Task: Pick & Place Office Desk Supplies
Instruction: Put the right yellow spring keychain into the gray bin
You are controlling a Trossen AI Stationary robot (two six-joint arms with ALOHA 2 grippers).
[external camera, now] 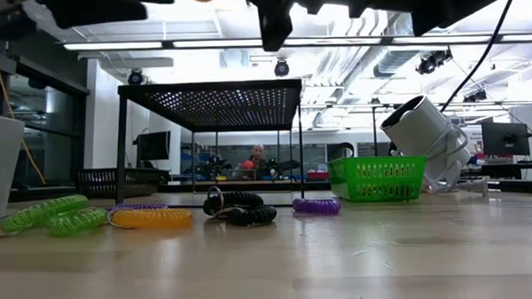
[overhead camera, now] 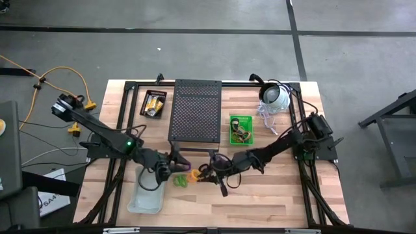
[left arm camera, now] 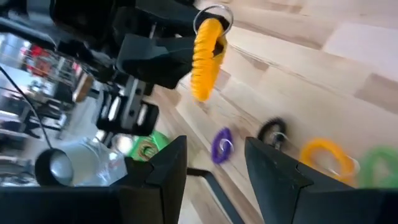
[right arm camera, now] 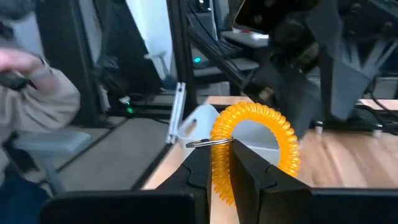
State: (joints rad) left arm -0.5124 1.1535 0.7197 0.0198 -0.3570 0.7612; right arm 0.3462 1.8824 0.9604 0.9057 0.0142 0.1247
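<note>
From above, the right gripper [overhead camera: 207, 173] meets the left gripper [overhead camera: 173, 162] at the table's front, near loops on the wood. The right wrist view shows its jaws clamped on an orange coil loop [right arm camera: 255, 146]. In the left wrist view, the left gripper [left arm camera: 214, 163] hangs partly open, holding nothing, above a purple loop [left arm camera: 221, 144].

orange coil loop [right arm camera: 258, 146], green basket [external camera: 378, 177], purple loop [external camera: 316, 205]
</note>
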